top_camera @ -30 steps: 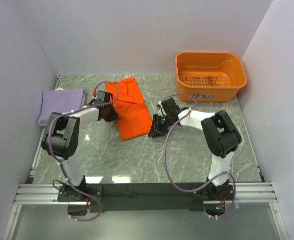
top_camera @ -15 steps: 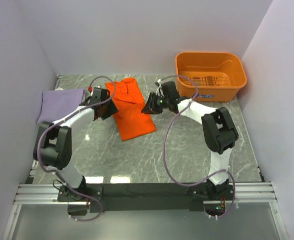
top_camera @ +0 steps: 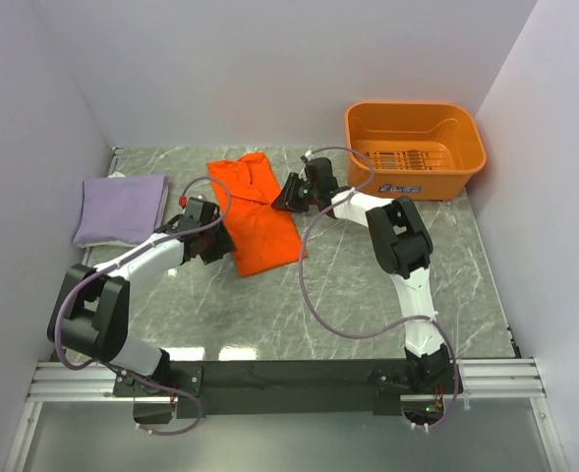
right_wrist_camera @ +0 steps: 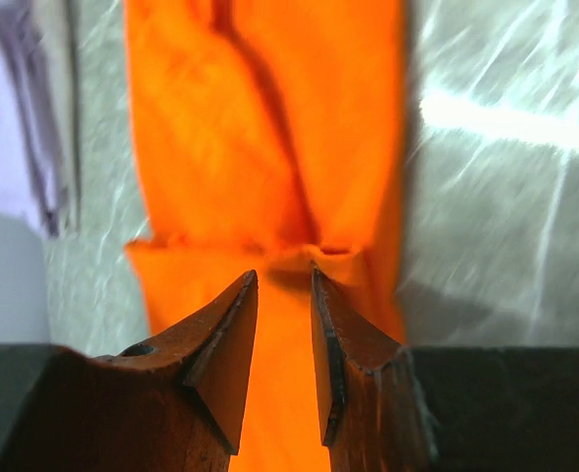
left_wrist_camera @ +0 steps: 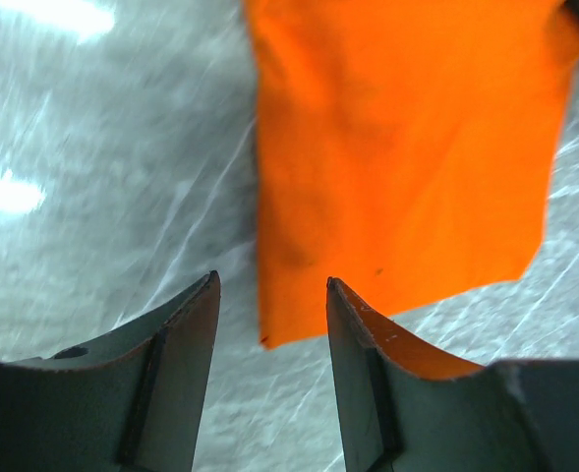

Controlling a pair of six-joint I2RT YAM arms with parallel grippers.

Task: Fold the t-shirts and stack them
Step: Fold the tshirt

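The orange t-shirt (top_camera: 255,211) lies on the table as a long strip folded lengthwise, its sleeve end at the far side. My left gripper (top_camera: 215,243) is open at the strip's near left edge. In the left wrist view the cloth's near corner (left_wrist_camera: 269,329) lies on the table just ahead of the open left gripper (left_wrist_camera: 272,285), with nothing between the fingers. My right gripper (top_camera: 282,195) hovers at the strip's far right side. In the right wrist view it (right_wrist_camera: 284,275) stands slightly open over the orange cloth (right_wrist_camera: 260,128), near a crumpled fold. The purple t-shirt (top_camera: 120,208) lies folded at the far left.
An orange plastic basket (top_camera: 414,147) stands at the back right corner. White walls close in the table on three sides. The purple t-shirt's edge (right_wrist_camera: 4,128) shows at the left of the right wrist view.
My left gripper has opened and drawn back from the orange shirt's left edge toward the near left. My right gripper has swung from the shirt's near right edge up to its far right side.
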